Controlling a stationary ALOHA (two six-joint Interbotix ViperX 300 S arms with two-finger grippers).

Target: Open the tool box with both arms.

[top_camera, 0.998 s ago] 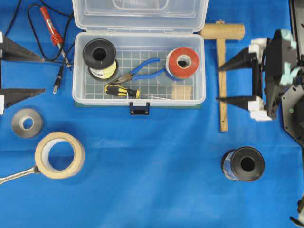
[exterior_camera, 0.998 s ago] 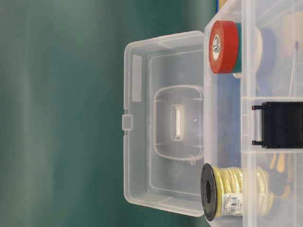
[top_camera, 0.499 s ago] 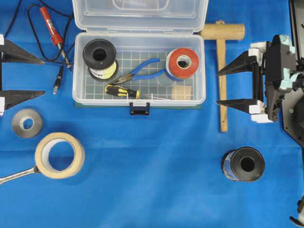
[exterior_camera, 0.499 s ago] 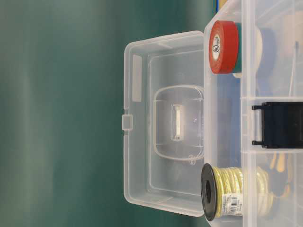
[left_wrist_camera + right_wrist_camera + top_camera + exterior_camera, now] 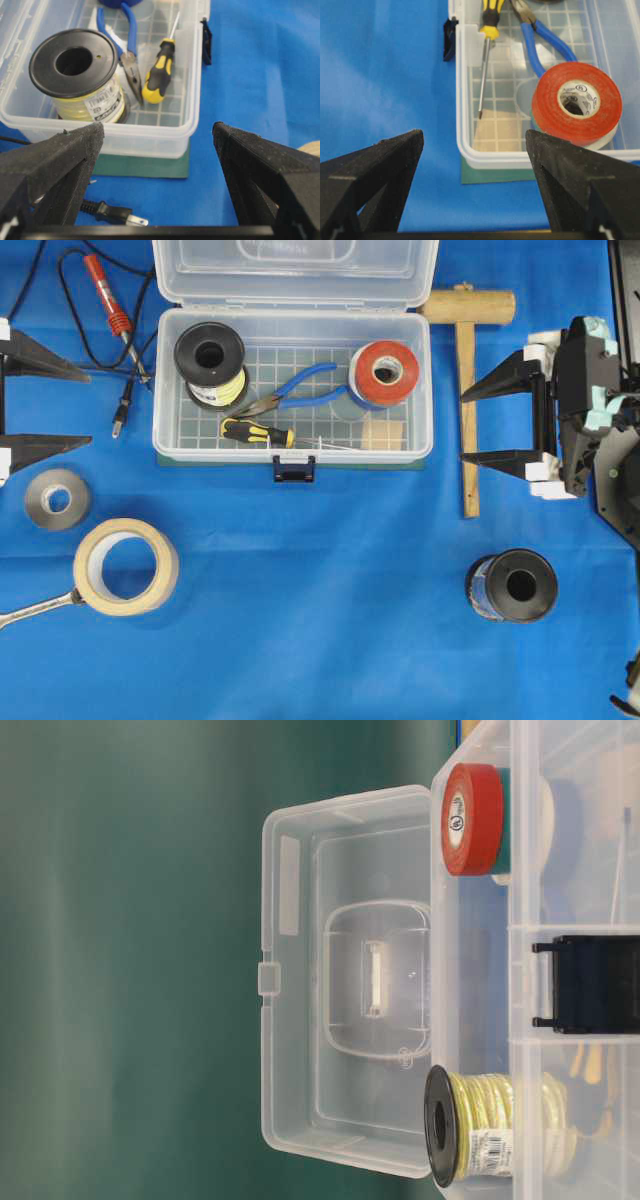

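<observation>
The clear tool box [image 5: 292,452] stands open at the back middle, its lid [image 5: 295,270] tipped up and back and its dark blue latch [image 5: 293,469] hanging at the front. The lid [image 5: 340,980] and latch [image 5: 590,983] also show in the table-level view. Inside lie a yellow wire spool [image 5: 209,362], blue pliers [image 5: 300,385], a screwdriver [image 5: 255,432] and red tape [image 5: 385,371]. My left gripper [image 5: 88,408] is open and empty, left of the box [image 5: 150,145]. My right gripper [image 5: 462,427] is open and empty, right of the box [image 5: 485,160]. Neither touches it.
A wooden mallet [image 5: 467,390] lies between the box and my right gripper. A soldering iron [image 5: 105,295] and its plug [image 5: 120,415] lie near my left gripper. A grey tape roll [image 5: 57,499], masking tape [image 5: 125,566] and a black spool [image 5: 512,586] sit nearer the front.
Both grippers have drifted slightly toward the front of the table, still open. The box and its lid have not moved.
</observation>
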